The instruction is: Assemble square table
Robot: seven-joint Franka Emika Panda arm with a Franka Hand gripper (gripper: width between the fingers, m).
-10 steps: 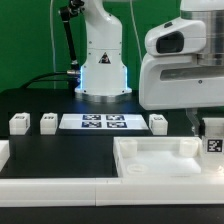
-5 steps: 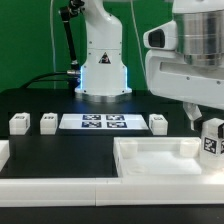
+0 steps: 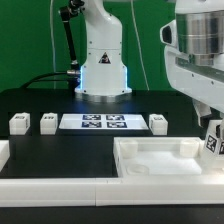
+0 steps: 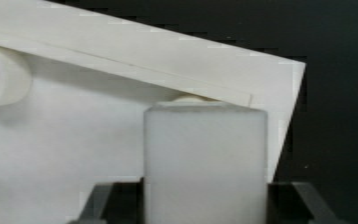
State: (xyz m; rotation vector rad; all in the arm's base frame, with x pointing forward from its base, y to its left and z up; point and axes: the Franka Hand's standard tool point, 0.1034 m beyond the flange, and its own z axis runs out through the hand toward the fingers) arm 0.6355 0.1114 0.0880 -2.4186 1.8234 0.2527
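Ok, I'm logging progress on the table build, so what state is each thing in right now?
Table top: lying flat, rim up.
Held leg: clamped upright between the jaws, at the top's corner.
Loose legs: lying free, none gripped.
Jaws: shut on the held leg.
Marker board: lying flat.

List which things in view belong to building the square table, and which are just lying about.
Belong to the job:
tabletop
three loose legs
fourth leg, gripped in the jaws

Just lying about:
marker board
long white bar fence
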